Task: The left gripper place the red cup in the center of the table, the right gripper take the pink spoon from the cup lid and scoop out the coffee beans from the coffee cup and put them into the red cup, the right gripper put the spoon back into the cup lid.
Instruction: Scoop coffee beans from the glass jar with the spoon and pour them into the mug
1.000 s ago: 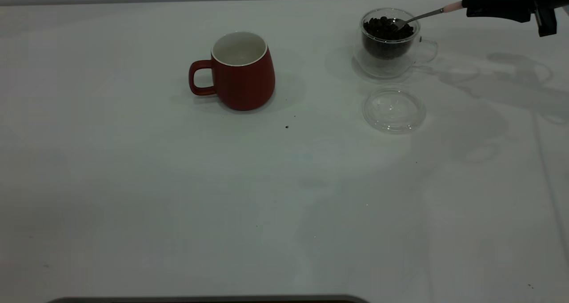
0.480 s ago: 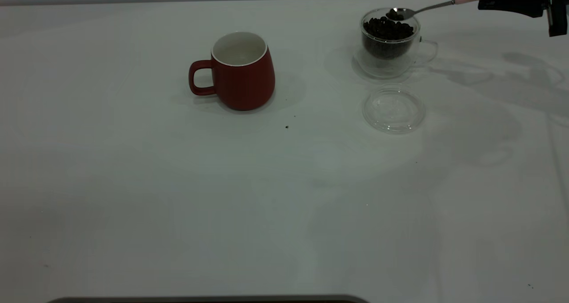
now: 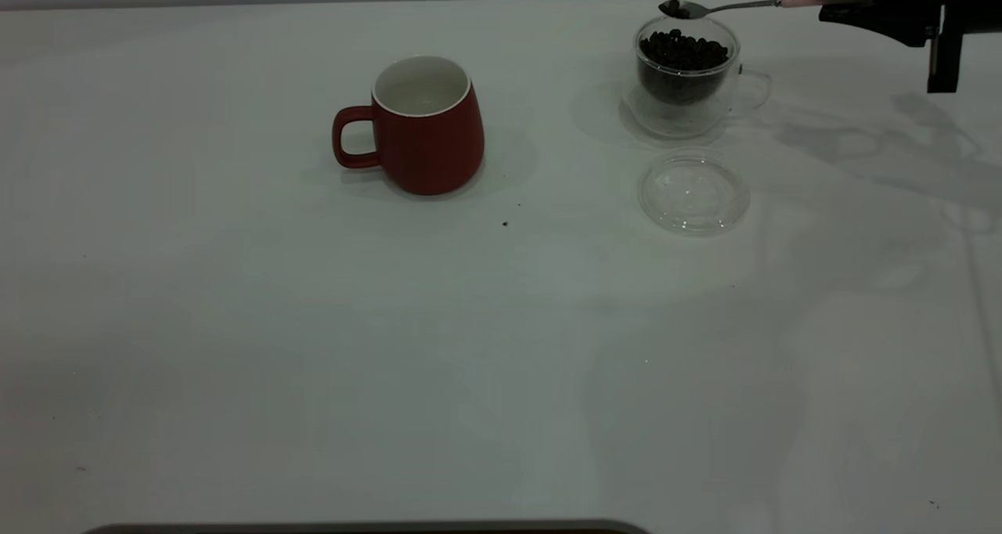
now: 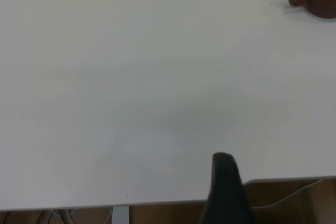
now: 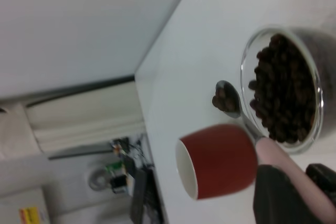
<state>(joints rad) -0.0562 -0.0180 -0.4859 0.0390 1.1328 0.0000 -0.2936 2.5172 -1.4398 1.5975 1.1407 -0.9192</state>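
Now that the pink spoon has come up out of the coffee cup, where its bowl was buried among the coffee beans a second ago, the scooping is done and the carry begins. The right pincer is clenched on the spoon's pink handle end and holds it roughly level, the bowl reaching out ahead of the pincer and just above the glass rim's far side. A few beans sit in the bowl, clearer in the right wrist view. I judge the next stretch to be a level sweep over to the red cup, which stands well away from the pincer, upright, its white inside empty. The cup lid lies bare, just in front of the coffee cup.

The left pincer is parked off near the surface's edge; I cannot tell whether it is released or clenched.

The surface is plain white with a few dark specks. Beyond its far edge, the right wrist view shows a pale wall and some clutter I cannot identify.
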